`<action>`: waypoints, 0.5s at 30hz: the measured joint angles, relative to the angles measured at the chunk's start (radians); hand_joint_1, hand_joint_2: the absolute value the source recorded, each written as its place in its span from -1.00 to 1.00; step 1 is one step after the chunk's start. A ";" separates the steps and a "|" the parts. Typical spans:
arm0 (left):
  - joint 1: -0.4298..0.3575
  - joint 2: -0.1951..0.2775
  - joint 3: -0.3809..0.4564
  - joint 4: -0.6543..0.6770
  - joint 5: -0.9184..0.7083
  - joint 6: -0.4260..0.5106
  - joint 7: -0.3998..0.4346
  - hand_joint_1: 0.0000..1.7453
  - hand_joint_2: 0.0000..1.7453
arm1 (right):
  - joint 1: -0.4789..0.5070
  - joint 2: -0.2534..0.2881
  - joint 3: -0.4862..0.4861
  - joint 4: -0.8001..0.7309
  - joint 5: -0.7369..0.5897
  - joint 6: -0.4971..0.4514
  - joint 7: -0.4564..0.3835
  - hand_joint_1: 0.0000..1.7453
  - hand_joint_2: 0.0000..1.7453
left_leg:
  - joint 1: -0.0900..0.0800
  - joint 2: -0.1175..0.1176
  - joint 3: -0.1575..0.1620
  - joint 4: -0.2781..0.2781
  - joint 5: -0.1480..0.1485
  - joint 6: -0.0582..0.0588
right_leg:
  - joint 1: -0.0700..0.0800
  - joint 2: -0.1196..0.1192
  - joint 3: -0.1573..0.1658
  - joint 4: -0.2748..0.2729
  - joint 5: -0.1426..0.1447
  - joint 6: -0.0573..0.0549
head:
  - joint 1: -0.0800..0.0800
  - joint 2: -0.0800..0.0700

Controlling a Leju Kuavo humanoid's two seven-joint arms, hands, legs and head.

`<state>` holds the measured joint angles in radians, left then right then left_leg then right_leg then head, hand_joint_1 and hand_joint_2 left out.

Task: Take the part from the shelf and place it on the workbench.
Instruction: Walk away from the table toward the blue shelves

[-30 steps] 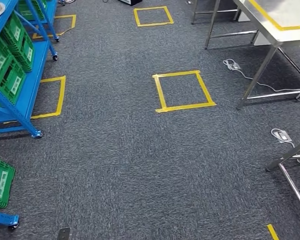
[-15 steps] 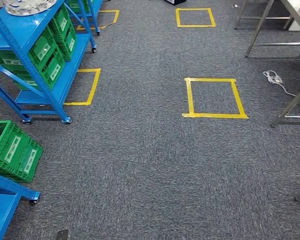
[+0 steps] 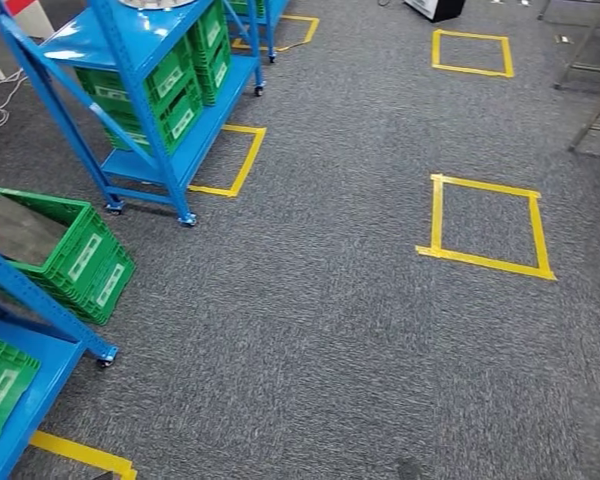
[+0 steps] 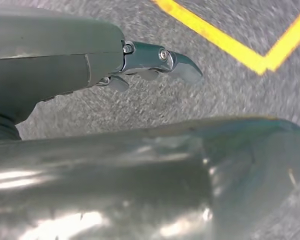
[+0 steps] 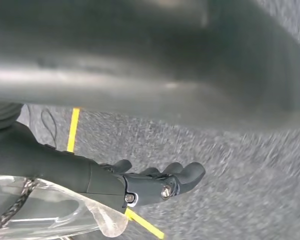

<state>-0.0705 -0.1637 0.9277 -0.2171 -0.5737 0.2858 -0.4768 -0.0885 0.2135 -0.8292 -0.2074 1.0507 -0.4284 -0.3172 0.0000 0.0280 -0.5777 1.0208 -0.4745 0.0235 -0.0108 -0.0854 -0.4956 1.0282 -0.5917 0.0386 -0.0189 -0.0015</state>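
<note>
You are at the very start: nothing has been picked up and nothing set on the counter. The part sits on the top level of the blue shelf, a sliver of a grey disc cut by the frame edge, so you cannot read its heading or long axis. Your left hand hangs over the carpet with fingers extended and holding nothing. Your right hand likewise hangs loose, fingers apart and bare. Left to do, by my reckoning: reach the shelf, grasp, carry, place.
</note>
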 joint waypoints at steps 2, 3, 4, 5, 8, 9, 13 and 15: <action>-0.009 -0.001 0.007 0.000 0.008 -0.009 -0.009 -1.00 -1.00 | 0.006 0.000 0.007 0.001 0.009 0.008 0.022 -1.00 -1.00 | 0.002 -0.025 0.001 -0.003 0.002 0.010 | -0.002 0.061 -0.060 0.117 -0.054 0.004 | 0.005 0.000; -0.014 -0.002 0.010 0.000 0.012 -0.014 -0.013 -1.00 -1.00 | 0.012 -0.001 0.009 0.002 0.011 0.010 0.031 -1.00 -1.00 | 0.002 -0.039 0.000 -0.003 0.001 0.012 | -0.002 0.074 -0.100 0.188 -0.078 0.004 | 0.006 0.000; -0.017 -0.002 0.014 0.000 0.016 -0.019 -0.017 -1.00 -1.00 | 0.017 -0.002 0.010 0.002 0.013 0.011 0.037 -1.00 -1.00 | 0.001 -0.054 0.001 -0.003 0.001 0.013 | -0.002 0.080 -0.134 0.240 -0.087 0.004 | 0.005 0.000; -0.018 -0.003 0.019 0.000 0.022 -0.024 -0.020 -1.00 -1.00 | 0.023 -0.004 0.011 0.002 0.014 0.012 0.040 -1.00 -1.00 | 0.001 -0.070 0.003 -0.002 0.000 0.013 | -0.001 0.083 -0.154 0.258 -0.076 0.003 | 0.005 0.000; -0.016 -0.005 0.034 0.000 0.041 -0.031 -0.027 -1.00 -1.00 | 0.027 -0.011 0.018 0.003 0.022 0.013 0.045 -1.00 -1.00 | 0.001 -0.112 0.009 -0.001 -0.004 0.009 | -0.002 0.120 -0.115 0.110 0.040 -0.006 | 0.005 0.000; -0.016 -0.007 0.039 0.000 0.044 -0.033 -0.029 -1.00 -1.00 | 0.026 -0.013 0.020 0.003 0.025 0.013 0.047 -1.00 -1.00 | 0.000 -0.124 0.009 0.000 -0.005 0.005 | -0.004 0.143 -0.090 0.047 0.066 -0.010 | 0.005 0.000; -0.004 -0.010 0.053 0.000 0.049 -0.034 -0.032 -1.00 -1.00 | 0.016 -0.019 0.028 0.003 0.029 0.015 0.052 -1.00 -1.00 | 0.007 -0.157 -0.001 -0.001 -0.003 -0.017 | -0.003 0.154 -0.052 -0.022 0.079 -0.025 | 0.004 0.000; -0.001 -0.010 0.056 0.000 0.050 -0.033 -0.032 -1.00 -1.00 | 0.015 -0.020 0.031 0.003 0.030 0.015 0.052 -1.00 -1.00 | 0.005 -0.121 -0.014 0.029 -0.024 -0.027 | -0.005 0.127 -0.045 -0.032 0.083 -0.036 | 0.002 0.000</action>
<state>-0.0713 -0.1739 0.9834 -0.2171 -0.5241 0.2528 -0.5087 -0.0735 0.1938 -0.7978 -0.2046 1.0804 -0.4132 -0.2655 0.0050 -0.0928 -0.5916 1.0499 -0.4987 -0.0035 -0.0155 0.0417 -0.5403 0.9965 -0.5088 0.0029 -0.0174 -0.0015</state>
